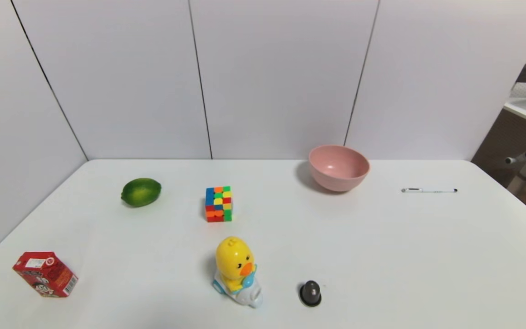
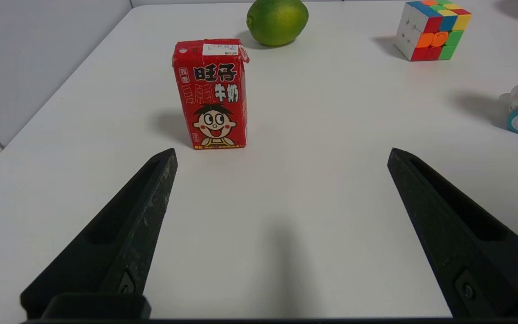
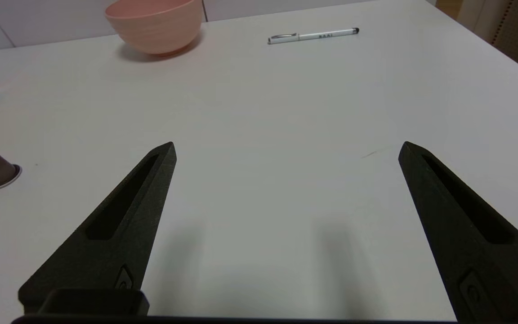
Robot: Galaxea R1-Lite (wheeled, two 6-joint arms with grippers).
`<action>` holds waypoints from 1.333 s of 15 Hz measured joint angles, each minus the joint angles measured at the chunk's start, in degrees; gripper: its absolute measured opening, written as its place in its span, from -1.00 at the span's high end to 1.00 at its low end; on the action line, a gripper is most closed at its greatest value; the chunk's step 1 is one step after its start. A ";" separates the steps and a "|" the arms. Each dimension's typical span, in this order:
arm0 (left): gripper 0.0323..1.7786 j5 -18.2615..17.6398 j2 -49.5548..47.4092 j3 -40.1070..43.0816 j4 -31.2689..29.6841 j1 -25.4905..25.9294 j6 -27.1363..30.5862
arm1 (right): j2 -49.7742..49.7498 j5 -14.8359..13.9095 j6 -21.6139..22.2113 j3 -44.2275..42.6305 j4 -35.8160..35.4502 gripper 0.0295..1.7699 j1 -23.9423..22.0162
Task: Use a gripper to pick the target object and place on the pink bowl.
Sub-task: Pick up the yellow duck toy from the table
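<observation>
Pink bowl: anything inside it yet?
No, the pink bowl shows only bare pink interior, and the duck toy sits on the table.

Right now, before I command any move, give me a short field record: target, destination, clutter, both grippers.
target: yellow duck toy, upright on its white wheeled base, near table edge, centre
destination: pink bowl, empty, far side, right of centre
clutter: lime, puzzle cube, red milk carton, dark coffee capsule right of the duck, white pen
left gripper: open, holding nothing, milk carton ahead
right gripper: open, holding nothing, bare table between its fingers
task state: duck not yet grasped
</observation>
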 joint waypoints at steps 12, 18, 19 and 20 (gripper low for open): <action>-0.90 0.00 0.00 0.00 0.02 0.00 0.00 | 42.12 11.18 -9.58 -36.97 3.27 -0.93 23.88; -0.90 0.00 0.00 0.00 0.00 0.00 0.02 | 67.26 12.41 -11.62 -53.07 5.66 -0.93 41.98; -0.90 0.00 0.00 0.00 0.00 0.00 0.02 | 70.39 12.36 -11.74 -54.11 5.74 -0.93 43.67; -0.90 0.02 0.00 0.00 0.00 0.00 0.00 | 73.53 12.28 -11.79 -54.94 5.77 -0.93 45.08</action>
